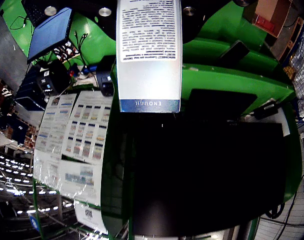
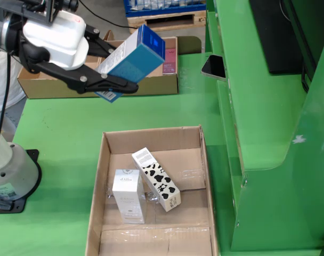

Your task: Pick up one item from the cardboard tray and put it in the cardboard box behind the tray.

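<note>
from the fixed view the gripper (image 2: 110,69) hangs in the air over the green table (image 2: 61,138), its black fingers (image 2: 90,81) clamped on either side of a blue box (image 2: 131,60) that sits tilted, one corner pointing up. it is held above the gap between the two cartons, close to the front edge of the cardboard box (image 2: 50,86) at the back, which has a pinkish packet (image 2: 169,60) lying at its right end. nearer to me the cardboard tray (image 2: 151,140) has two items lying in it: a white box (image 2: 128,195) and, touching it on the right, a longer carton with black cow patches (image 2: 156,178). a dark phone (image 2: 215,66) rests on the raised green ledge to the right. in the riding view the held box (image 1: 149,50) fills the upper middle, its silvery face covered in small print with a blue band at the lower end.
</note>
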Controlling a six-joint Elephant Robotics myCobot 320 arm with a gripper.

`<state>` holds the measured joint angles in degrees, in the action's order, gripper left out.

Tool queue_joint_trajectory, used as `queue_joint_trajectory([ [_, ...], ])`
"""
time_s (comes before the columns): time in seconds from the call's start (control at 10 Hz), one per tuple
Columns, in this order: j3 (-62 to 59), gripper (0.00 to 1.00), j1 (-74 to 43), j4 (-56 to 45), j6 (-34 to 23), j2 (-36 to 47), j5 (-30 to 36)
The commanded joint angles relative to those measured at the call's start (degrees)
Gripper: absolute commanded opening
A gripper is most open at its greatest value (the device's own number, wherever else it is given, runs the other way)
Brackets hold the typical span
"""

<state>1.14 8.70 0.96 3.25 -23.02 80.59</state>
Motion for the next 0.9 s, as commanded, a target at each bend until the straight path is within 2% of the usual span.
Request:
queue_joint_trajectory([
  [0.0,-1.1,0.0,6.9,3.4,-0.9,0.8,0.7],
  [0.3,-1.1,0.0,12.5,3.7,-0.8,1.0,2.9],
  [0.4,-1.1,0.0,15.6,5.7,-1.2,0.5,1.2],
  [0.8,-1.1,0.0,23.8,3.0,-1.0,2.4,2.1],
])
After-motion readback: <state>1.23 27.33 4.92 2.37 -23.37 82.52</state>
